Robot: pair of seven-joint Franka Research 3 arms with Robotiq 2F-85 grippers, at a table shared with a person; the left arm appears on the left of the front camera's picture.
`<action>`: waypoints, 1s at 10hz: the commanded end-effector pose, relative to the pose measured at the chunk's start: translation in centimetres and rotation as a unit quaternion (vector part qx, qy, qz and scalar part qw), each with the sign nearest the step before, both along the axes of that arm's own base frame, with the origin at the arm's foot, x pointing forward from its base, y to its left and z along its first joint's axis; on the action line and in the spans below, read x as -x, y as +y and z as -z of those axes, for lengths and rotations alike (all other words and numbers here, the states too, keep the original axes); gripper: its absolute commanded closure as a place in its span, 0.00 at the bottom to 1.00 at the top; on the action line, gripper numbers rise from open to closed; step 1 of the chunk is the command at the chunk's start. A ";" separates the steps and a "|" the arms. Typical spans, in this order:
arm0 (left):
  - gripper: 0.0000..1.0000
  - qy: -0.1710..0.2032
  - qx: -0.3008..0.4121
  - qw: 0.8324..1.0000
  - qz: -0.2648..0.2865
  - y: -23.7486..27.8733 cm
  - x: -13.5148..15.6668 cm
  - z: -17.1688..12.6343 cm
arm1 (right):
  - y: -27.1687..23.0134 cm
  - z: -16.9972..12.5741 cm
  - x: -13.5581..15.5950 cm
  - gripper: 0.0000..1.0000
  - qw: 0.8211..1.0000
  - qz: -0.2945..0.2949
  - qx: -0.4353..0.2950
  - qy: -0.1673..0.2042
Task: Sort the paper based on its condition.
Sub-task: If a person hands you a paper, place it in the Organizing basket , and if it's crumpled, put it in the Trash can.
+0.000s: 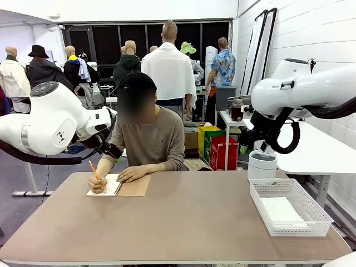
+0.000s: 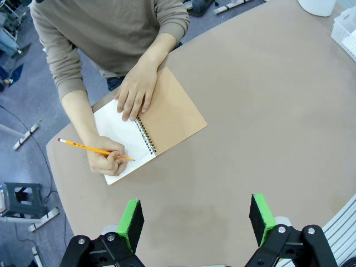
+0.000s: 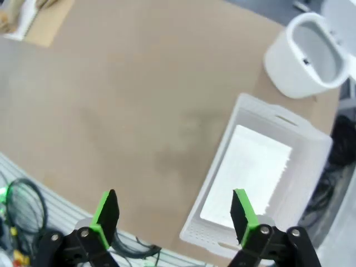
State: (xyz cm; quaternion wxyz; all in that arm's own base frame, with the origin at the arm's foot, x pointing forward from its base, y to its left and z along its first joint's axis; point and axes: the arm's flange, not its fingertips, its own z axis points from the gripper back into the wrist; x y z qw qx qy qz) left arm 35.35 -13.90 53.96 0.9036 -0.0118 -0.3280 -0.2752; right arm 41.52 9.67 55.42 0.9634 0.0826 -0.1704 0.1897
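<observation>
White paper (image 1: 281,210) lies in the basket (image 1: 300,228) at the worktop's (image 1: 183,222) four o'clock; left claw (image 2: 196,208) and right claw (image 3: 173,199) both hang spread above the worktop.

Bright, even indoor light; soft shadows lie on the bench (image 1: 194,217). Right wrist view is blurred; bench edges bow.

A white mesh basket (image 1: 300,228) stands at one end of the brown surface (image 1: 189,222), with a white round bin (image 1: 262,166) just beside the basket on its far side. Well apart from the basket, near the surface's other end, lies an open spiral notebook (image 1: 130,186) with a brown cover, and an orange pencil (image 1: 93,169) is tilted over its page.
</observation>
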 end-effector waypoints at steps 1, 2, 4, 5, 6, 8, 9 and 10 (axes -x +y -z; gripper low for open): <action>0.00 0.001 0.001 1.000 0.000 0.1 0.0 0.1 | -0.9 0.9 1.2 0.00 0.997 -0.076 -0.012 -0.005; 0.00 0.001 0.001 1.000 0.000 0.1 0.0 0.1 | -0.9 0.9 1.3 0.00 0.995 -0.097 -0.017 -0.017; 0.00 0.001 0.001 1.000 0.000 0.1 0.0 0.1 | -0.7 1.0 1.5 0.00 0.992 -0.115 -0.032 -0.039; 0.00 0.001 0.001 1.000 0.000 0.1 0.0 0.1 | -0.7 0.9 1.6 0.00 0.990 -0.123 -0.047 -0.047; 0.00 0.001 0.001 1.000 0.000 0.1 0.0 0.1 | -0.6 0.7 1.8 0.00 0.988 -0.129 -0.060 -0.055; 0.00 0.001 0.001 1.000 0.000 0.1 0.0 0.1 | -0.6 0.4 2.2 0.00 0.982 -0.148 -0.099 -0.059; 0.00 0.001 0.001 1.000 0.000 0.1 0.0 0.1 | -0.6 0.6 2.5 0.00 0.978 -0.159 -0.114 -0.072; 0.00 0.001 0.001 1.000 0.000 0.1 0.0 0.1 | -0.6 0.7 2.7 0.00 0.974 -0.170 -0.121 -0.083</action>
